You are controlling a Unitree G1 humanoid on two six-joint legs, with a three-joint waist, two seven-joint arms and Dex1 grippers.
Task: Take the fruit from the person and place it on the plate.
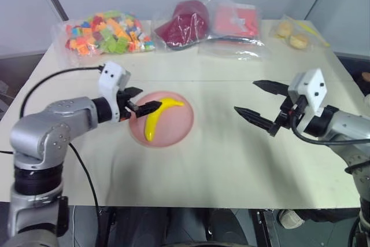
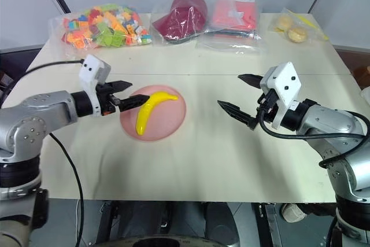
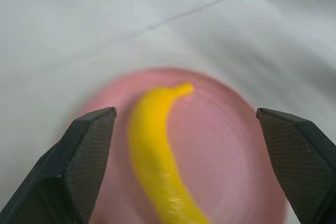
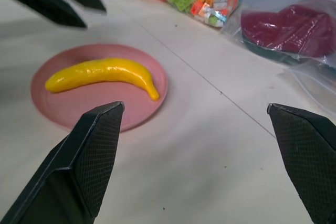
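A: Pale table [image 1: 231, 160] is sitting in front of grey walls, w/ bags lined up along the far edge: bag of coloured blocks [image 1: 107, 33], a dark red thing in a clear bag [image 1: 184, 24], a bag of pale round bits [image 1: 292, 34].

B: Where's the banana [image 1: 159, 115]?

A: It's lying on the pink plate [image 1: 176, 128], curved, fully inside the rim. Looks like the placing is done.

B: Grippers?

A: Left gripper [image 1: 139, 99] is hanging just at the plate's left edge, fingers spread wide, gripping nothing. Right gripper [image 1: 259, 103] is hovering well off to the right, also spread and empty.

B: Risks?

A: Left fingertips are sitting well above the banana. I'd guess a sloppy dip could be clipping it or nudging the plate, rolling the banana off the rim.
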